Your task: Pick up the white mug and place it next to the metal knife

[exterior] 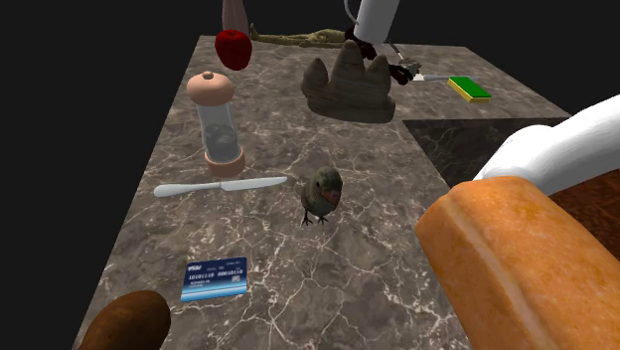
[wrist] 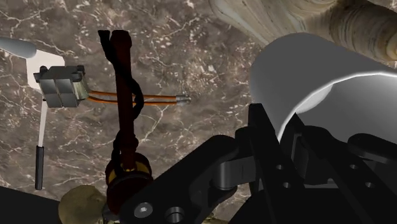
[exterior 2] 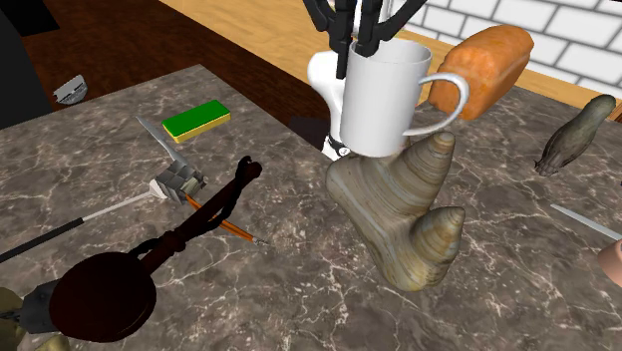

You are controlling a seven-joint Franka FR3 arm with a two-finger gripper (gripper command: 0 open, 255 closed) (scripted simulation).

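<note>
Second exterior view, pincer point(exterior 2: 354, 42) clamped on white mug point(exterior 2: 381, 100) rim, blue card point(exterior: 214, 277) print unreadable

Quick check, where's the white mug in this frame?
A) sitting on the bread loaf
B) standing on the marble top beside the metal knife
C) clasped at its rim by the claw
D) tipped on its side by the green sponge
C: the black claw clasps the rim of the white mug, close to the ridged stone-like lump; the silver metal knife lies well apart from it.
</note>
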